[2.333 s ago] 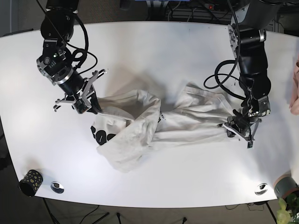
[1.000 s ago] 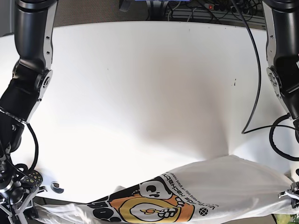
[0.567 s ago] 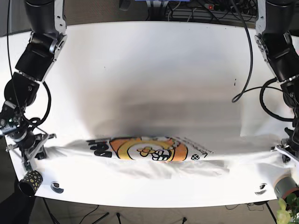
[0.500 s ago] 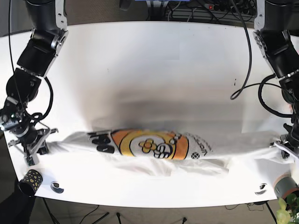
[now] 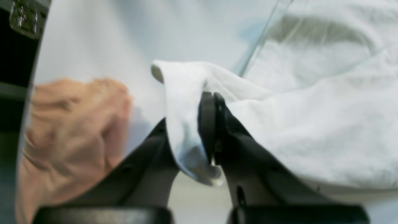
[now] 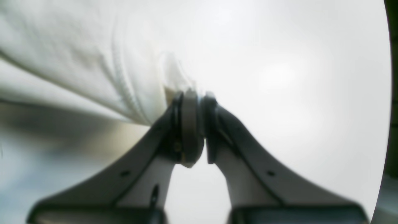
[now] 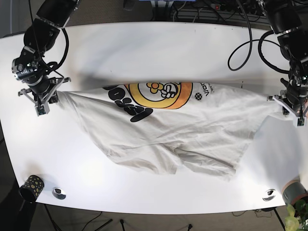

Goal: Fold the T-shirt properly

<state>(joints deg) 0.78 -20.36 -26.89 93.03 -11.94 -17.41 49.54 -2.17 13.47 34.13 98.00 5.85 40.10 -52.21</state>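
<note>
Left gripper (image 5: 211,124) pinched tight on a white corner of the T-shirt (image 7: 168,130), cloth wrapped over one finger and trailing off to the side in the left wrist view; right gripper (image 6: 197,124) likewise clamped on a seamed edge, jaws nearly meeting with only a thin fold between. In the base view, stretched across the white table (image 7: 154,53) between the two arms, printed graphic (image 7: 159,94) facing up near the far edge, lower body bunched and creased toward the near side, one flap doubled over around the middle. Probably mid-spread, flattening before any fold. Risks, judged from here: too much pull apart and a corner slipping out of a thin pinch, especially on the right where little fabric sits between the pads; too little tension and the wrinkled near half settling unevenly, spoiling the fold line; dragging toward the near edge and sweeping the patterned cup (image 7: 32,186) or the small round discs (image 7: 58,193) off the table. Pink cloth (image 5: 71,137) blurred beside the left grip, near enough to snag. As for containers: a potted plant at one near corner and the cup at the other, its contents not visible from this angle; nothing seen inside.
</note>
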